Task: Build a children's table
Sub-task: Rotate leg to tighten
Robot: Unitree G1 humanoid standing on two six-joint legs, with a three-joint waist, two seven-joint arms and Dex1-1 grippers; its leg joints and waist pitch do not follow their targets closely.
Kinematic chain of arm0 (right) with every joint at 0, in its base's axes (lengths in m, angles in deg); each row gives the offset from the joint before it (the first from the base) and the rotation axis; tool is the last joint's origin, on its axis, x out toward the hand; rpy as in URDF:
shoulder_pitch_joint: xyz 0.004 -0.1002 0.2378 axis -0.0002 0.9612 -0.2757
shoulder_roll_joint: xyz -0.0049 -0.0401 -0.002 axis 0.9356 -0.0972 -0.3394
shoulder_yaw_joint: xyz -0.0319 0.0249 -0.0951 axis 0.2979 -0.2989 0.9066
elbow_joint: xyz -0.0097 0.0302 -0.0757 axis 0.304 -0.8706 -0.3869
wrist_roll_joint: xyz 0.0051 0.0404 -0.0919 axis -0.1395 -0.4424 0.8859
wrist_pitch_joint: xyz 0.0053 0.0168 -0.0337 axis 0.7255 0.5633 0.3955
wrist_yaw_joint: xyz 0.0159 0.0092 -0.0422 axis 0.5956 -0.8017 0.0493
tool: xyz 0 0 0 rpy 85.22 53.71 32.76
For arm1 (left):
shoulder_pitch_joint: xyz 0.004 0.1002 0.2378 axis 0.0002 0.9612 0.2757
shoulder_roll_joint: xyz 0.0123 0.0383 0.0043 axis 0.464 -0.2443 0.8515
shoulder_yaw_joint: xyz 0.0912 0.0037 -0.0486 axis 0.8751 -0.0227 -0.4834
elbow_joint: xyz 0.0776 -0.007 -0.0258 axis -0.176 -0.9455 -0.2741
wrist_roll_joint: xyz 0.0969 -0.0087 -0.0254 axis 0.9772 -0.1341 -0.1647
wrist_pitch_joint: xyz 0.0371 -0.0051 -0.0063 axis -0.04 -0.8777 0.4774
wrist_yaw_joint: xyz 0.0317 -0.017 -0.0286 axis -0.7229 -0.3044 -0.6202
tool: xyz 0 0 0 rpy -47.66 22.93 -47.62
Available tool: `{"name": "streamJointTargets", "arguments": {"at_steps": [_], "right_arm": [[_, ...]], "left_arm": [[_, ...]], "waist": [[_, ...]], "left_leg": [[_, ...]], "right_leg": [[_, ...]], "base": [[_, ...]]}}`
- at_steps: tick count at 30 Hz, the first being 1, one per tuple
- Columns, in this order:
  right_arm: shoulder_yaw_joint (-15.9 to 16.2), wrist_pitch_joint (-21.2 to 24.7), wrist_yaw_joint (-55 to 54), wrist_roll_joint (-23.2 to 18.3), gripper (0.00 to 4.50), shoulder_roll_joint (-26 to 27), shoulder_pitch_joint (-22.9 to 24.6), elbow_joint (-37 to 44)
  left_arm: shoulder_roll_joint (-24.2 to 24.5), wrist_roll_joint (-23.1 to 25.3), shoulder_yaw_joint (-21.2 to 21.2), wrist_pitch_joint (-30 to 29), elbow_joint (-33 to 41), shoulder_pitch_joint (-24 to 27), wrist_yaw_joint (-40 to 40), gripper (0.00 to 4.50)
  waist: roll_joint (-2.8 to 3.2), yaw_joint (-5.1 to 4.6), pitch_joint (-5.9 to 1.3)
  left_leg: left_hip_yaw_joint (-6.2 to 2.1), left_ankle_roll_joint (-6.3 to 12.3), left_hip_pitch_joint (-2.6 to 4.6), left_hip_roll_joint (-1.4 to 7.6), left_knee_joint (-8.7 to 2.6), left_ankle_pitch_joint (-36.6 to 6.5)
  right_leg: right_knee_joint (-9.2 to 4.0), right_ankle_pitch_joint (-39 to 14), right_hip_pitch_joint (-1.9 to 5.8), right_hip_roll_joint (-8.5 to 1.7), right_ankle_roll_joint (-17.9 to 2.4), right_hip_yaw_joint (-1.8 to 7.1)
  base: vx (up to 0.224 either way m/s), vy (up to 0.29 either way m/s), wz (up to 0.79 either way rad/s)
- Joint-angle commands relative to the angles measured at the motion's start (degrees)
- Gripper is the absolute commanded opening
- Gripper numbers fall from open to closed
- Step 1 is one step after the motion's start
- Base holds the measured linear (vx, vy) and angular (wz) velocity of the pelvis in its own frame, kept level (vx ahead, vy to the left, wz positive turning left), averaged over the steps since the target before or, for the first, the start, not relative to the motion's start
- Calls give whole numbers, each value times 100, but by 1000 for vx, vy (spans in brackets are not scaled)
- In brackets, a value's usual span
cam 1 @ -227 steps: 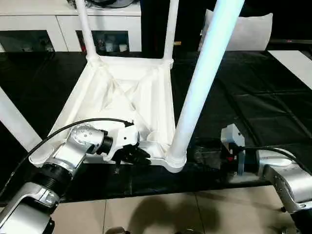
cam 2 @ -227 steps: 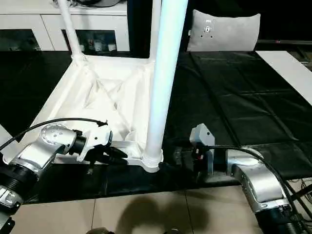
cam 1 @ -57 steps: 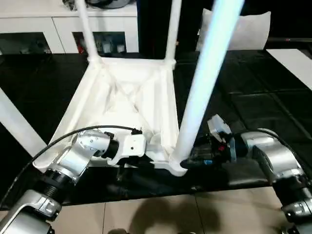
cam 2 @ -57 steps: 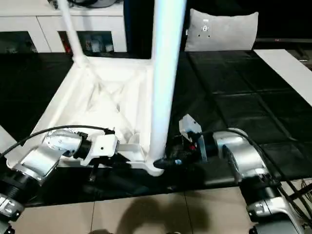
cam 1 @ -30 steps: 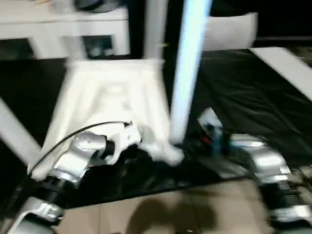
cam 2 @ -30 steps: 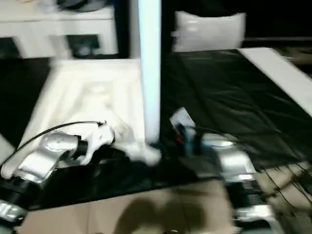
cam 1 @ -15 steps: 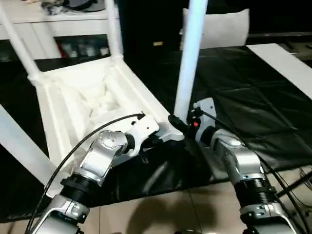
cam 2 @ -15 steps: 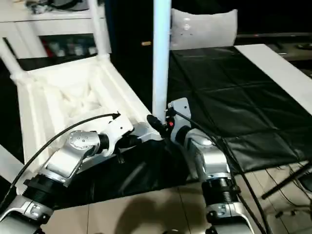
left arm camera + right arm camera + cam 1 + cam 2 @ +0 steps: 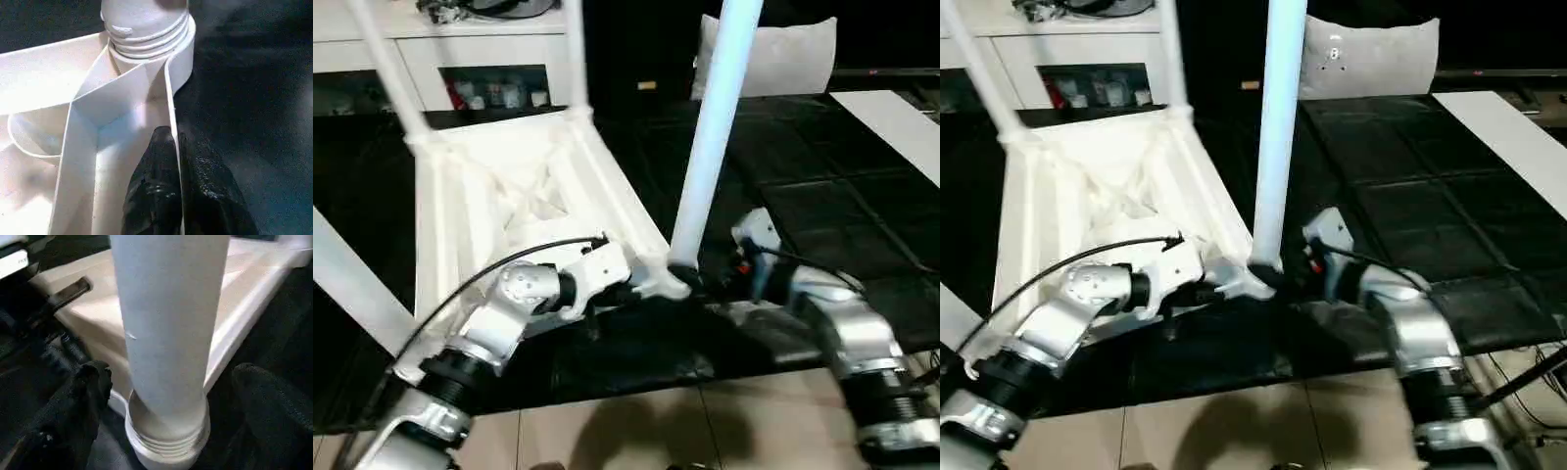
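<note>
Table (image 9: 499, 196) lies upside down on the black mat (image 9: 822, 166), ribbed underside up, and sits turned from where it lay seconds ago: its near corner now points between the two grippers instead of its near edge running straight across. The right gripper (image 9: 166, 401), clamped low on the near leg two seconds ago, has let go; its fingers (image 9: 73, 401) now stand wide apart on either side of the leg's base, clear of it. The left gripper (image 9: 176, 181) stays pinched shut on the thin rim wall (image 9: 171, 112) just behind the corner socket (image 9: 146, 34), one finger inside the rim, one outside.

The near leg stands upright in that socket, its threaded collar seated, directly ahead of both grippers. Two more legs (image 9: 573, 49) rise from the far corners beyond the left gripper, and a fourth slants out past the left arm. All parts are white plastic. A cabinet (image 9: 440, 49) and a pillow (image 9: 783, 54) stand far beyond the table.
</note>
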Motion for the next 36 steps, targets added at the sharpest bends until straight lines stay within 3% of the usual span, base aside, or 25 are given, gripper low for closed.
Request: {"name": "streamJointTargets", "arguments": {"at_steps": [1,4,12,15,18,22,29,36], "right_arm": [[114,-86,491,-100,428,-156,-140,19],[247,1,1297,-297,413,-371,-277,-115],[496,329,2057,-524,351,-512,-316,-109],[572,456,2252,-601,310,-518,-269,-60],[639,480,2311,-601,298,-498,-216,-50],[677,530,2355,-629,256,-490,-188,-46],[711,621,2355,-656,212,-469,-123,-8],[677,918,2011,-750,209,-374,29,274]], "left_arm": [[131,117,472,354,-113,-30,596,0],[267,66,555,776,-272,-126,1041,0],[479,-61,743,1181,-231,-173,1734,0],[519,-64,760,1307,-329,-215,1919,0],[539,-54,760,1397,-417,-254,1994,0],[541,-36,765,1469,-499,-298,1992,0],[532,-60,727,1374,-519,-252,2019,0],[429,-367,514,667,-164,-58,1853,0]], "waist": [[-69,-1,-322],[-64,39,-326],[-69,145,-346],[-62,153,-336],[-39,161,-339],[-78,159,-346],[-68,168,-336],[-57,163,-334]], "left_leg": [[-25,504,-38,221,-341,-721],[-20,554,-39,232,-328,-680],[-11,521,-28,264,-317,-575],[-14,456,-39,254,-323,-655],[-21,403,-40,253,-324,-694],[-19,381,-43,244,-322,-647],[-19,349,-35,249,-324,-707],[-22,344,-45,252,-327,-625]], "right_leg": [[-408,-1575,325,-453,-996,293],[-390,-1509,324,-455,-1044,281],[-334,-1260,318,-469,-1172,282],[-360,-1477,323,-474,-1105,281],[-368,-1548,325,-478,-1064,282],[-361,-1502,331,-463,-1049,276],[-380,-1702,318,-472,-987,279],[-352,-1493,329,-469,-1057,279]], "base": [[0,0,0],[0,0,0],[0,0,0],[0,0,0],[0,0,0],[0,0,0],[0,0,0],[0,0,0]]}}
